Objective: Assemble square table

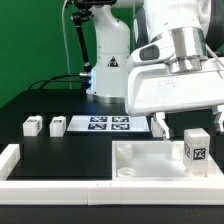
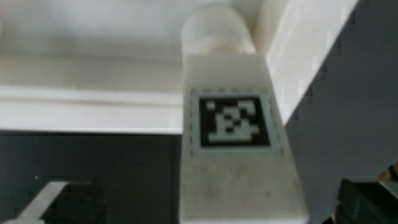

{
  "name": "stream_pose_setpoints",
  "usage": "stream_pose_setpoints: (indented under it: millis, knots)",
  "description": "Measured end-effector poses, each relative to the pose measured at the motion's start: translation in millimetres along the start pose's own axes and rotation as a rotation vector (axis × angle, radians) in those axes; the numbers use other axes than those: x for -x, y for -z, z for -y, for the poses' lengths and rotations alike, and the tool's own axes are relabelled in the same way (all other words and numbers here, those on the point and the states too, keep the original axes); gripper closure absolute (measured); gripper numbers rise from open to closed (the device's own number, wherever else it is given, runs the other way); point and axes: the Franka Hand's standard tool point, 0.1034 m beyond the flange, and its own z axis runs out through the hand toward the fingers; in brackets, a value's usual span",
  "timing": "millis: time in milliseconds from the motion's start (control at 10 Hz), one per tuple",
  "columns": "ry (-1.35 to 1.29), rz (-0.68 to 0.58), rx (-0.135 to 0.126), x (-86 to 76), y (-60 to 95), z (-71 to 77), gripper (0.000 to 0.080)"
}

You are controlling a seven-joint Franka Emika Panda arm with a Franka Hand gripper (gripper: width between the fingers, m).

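Note:
The white square tabletop (image 1: 140,160) lies at the front on the exterior view's right, rim up. One white leg (image 1: 195,146) with a black-and-white tag stands upright at its near right corner. In the wrist view the leg (image 2: 231,120) runs up the middle to the tabletop (image 2: 89,70). My gripper (image 1: 188,128) hangs just over the leg, open. The dark fingers (image 2: 39,203) show on either side of the leg with a gap on each side, and the gripper (image 2: 210,208) straddles it without touching. Two more small legs (image 1: 32,125) (image 1: 57,125) lie on the black table at the left.
The marker board (image 1: 108,123) lies flat behind the tabletop. A long white rail (image 1: 10,162) runs along the left and front edge. The arm's base (image 1: 105,65) and cables stand at the back.

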Motion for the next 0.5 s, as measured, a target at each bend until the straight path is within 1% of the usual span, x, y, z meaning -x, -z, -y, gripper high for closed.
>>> stream_pose_setpoints:
  millis: [100,300,500]
  knots:
    - [0.000,0.014,-0.002,-2.2,0.7,0.2,0.0150]
    - [-0.004,0.190,-0.028,-5.1,-2.1,3.9,0.0150]
    - [-0.007,0.381,-0.052,-6.2,-3.4,2.9,0.0150]
